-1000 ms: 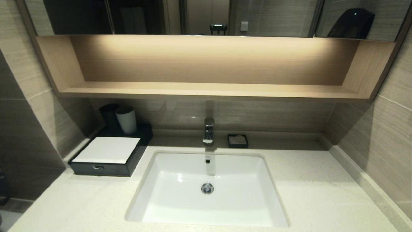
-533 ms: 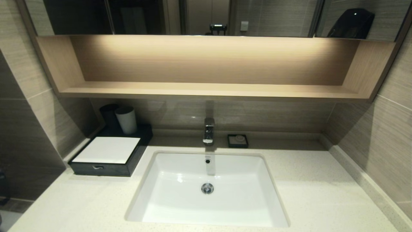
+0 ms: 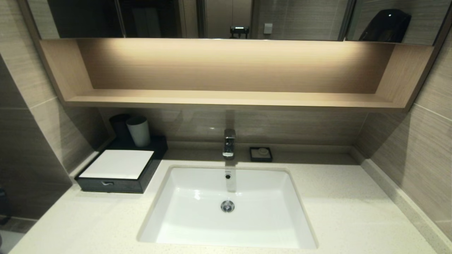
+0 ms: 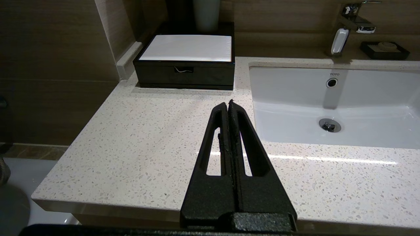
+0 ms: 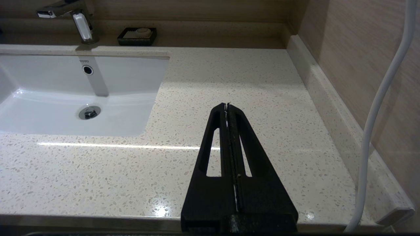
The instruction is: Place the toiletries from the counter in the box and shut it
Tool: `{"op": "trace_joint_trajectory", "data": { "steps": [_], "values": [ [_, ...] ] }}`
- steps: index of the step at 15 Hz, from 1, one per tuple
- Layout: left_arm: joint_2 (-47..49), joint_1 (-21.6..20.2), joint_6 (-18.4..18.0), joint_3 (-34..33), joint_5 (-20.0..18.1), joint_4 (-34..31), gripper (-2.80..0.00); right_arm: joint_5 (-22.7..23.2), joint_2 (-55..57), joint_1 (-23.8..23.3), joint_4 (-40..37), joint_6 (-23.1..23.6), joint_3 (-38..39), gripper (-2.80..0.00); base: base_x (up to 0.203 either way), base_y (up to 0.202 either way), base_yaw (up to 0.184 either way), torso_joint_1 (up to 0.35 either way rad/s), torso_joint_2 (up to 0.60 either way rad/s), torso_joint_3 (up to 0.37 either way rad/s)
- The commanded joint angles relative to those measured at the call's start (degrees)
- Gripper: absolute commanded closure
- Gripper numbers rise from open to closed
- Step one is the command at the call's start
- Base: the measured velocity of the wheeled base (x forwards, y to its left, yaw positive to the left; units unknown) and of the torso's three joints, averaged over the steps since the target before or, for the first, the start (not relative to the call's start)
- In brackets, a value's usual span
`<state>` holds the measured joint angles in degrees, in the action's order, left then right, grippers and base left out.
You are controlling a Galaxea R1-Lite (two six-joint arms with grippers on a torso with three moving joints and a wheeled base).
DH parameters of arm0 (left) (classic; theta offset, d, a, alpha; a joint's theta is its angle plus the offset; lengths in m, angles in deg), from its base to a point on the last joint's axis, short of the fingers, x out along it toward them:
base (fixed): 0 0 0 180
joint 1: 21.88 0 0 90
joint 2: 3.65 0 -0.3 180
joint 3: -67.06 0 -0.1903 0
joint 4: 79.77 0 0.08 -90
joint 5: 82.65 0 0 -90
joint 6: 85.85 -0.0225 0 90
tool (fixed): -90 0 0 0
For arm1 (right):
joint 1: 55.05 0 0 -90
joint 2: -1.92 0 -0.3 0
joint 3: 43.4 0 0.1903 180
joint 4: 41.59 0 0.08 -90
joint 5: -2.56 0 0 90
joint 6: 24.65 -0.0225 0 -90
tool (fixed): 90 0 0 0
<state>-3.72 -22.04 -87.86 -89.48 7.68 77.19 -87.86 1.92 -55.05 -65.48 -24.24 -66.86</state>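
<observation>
The table [image 4: 137,147] is pale speckled stone, polished enough to mirror a strip of light. The sink [image 3: 197,211] is glossy white ceramic, its tap [image 3: 229,143] shiny metal. The box [image 4: 197,73] has dark, faintly glossy sides and a matt white, finely ribbed top. The shelf [image 3: 226,98] is light matt wood. Both claws, left [image 4: 228,103] and right [image 5: 227,106], look like rough black plastic.

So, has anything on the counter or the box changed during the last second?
Nothing has visibly changed. The box sits left of the sink with its drawer pushed in, and the cup stands behind it. A soap lies in a small dish on the counter. The left end effector and the right end effector are shut, holding nothing, above the counter's near edge.
</observation>
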Motion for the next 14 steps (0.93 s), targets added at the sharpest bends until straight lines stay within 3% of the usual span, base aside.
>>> {"op": "trace_joint_trajectory", "data": {
  "steps": [1, 14],
  "values": [
    [0.07, -0.02, -0.01, -0.01, 0.02, 0.02, 0.0, -0.02, -0.06, 0.0, 0.0, 0.02, 0.01, 0.0, 0.0, 0.0, 0.0, 0.0, 0.0, 0.0],
    [-0.01, -0.02, -0.01, -0.01, 0.02, 0.02, 0.0, -0.02, -0.09, 0.0, 0.0, 0.11, 0.01, 0.0, 0.0, 0.0, 0.0, 0.0, 0.0, 0.0]
  ]
}}
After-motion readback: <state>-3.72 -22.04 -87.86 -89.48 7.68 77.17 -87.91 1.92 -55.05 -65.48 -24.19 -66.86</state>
